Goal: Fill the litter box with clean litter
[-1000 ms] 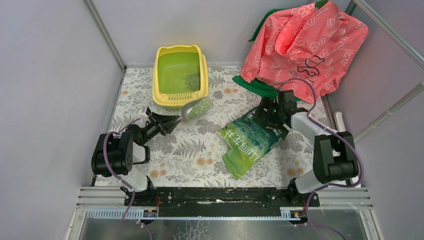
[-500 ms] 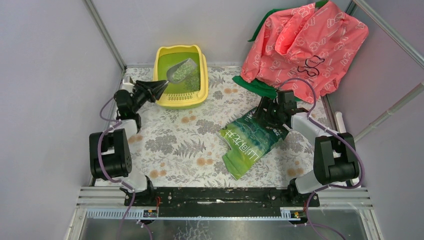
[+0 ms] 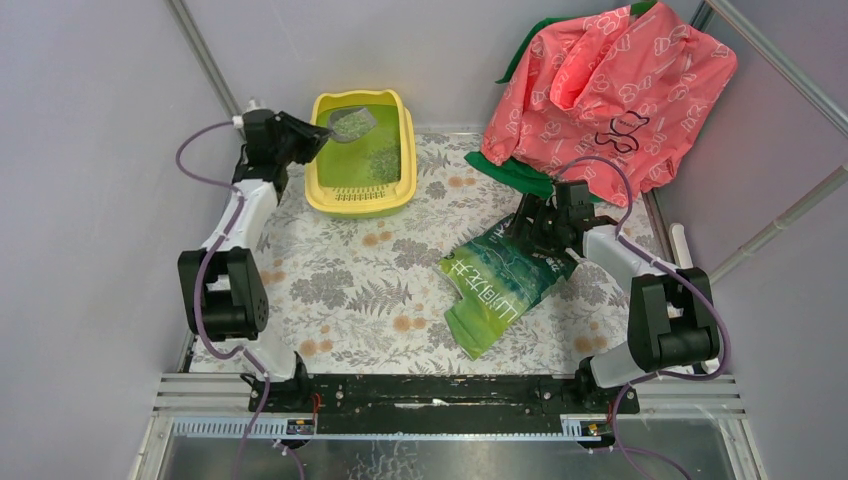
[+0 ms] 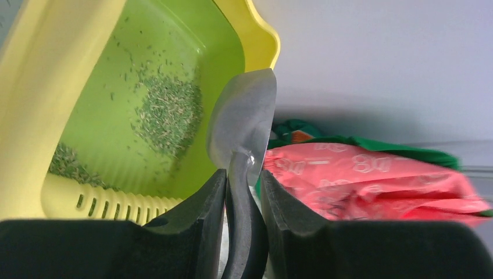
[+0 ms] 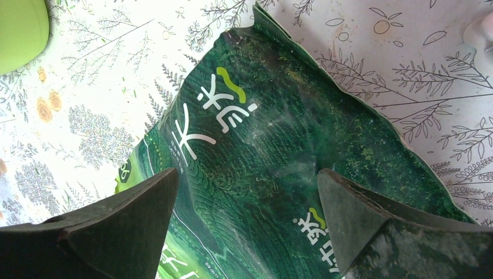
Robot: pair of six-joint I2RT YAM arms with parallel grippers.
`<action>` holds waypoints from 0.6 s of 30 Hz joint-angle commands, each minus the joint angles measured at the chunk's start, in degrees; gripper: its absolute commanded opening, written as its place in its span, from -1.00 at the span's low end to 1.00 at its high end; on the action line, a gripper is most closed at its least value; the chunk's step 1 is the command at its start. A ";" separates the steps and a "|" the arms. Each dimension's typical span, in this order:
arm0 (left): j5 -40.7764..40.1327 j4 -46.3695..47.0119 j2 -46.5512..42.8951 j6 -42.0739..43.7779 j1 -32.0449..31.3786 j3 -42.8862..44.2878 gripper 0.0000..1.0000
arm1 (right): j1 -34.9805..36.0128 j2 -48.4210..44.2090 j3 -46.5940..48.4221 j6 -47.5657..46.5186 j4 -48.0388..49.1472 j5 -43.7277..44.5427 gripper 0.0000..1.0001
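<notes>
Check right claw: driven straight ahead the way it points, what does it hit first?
The green litter bag, directly ahead of the open right claw. Nothing shows in between, though depth is hard to judge.

Bright, even light; left wrist view's far background seems blurred.

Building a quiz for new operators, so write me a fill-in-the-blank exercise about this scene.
1. The left gripper holds a ____ of clean litter over the litter box.
2. The right gripper has its fingers ____ above the green bag.
3. The litter box's rim is ____, its inside green.
Missing words: scoop; open; yellow.
</notes>
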 commanded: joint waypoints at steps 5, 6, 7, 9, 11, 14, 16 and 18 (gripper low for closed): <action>-24.94 -21.95 4.38 24.93 -10.88 18.88 -1.00 | 0.54 -2.58 0.47 -0.78 -0.02 -0.39 0.96; -27.89 -23.18 5.06 26.55 -12.23 19.94 -1.00 | 0.54 -2.59 0.48 -0.73 -0.02 -0.40 0.96; -30.06 -23.94 5.20 28.10 -12.85 20.74 -1.00 | 0.49 -2.55 0.43 -0.70 0.05 -0.40 0.96; -34.22 -25.32 5.81 30.39 -14.79 21.62 -1.00 | 0.52 -2.50 0.45 -0.66 0.02 -0.47 0.96; -37.58 -26.28 6.16 32.03 -15.87 22.17 -1.00 | 0.53 -2.54 0.34 -0.65 0.10 -0.61 0.96; -42.37 -26.98 6.05 35.11 -17.48 22.42 -1.00 | 0.52 -2.58 0.25 -0.73 0.14 -0.57 0.96; -46.98 -27.46 5.96 37.67 -19.09 22.95 -1.00 | 0.54 -2.56 0.34 -0.69 -0.03 -0.45 0.96; -51.13 -27.66 6.00 40.43 -20.85 23.55 -1.00 | 0.52 -2.56 0.41 -0.72 0.13 -0.61 0.96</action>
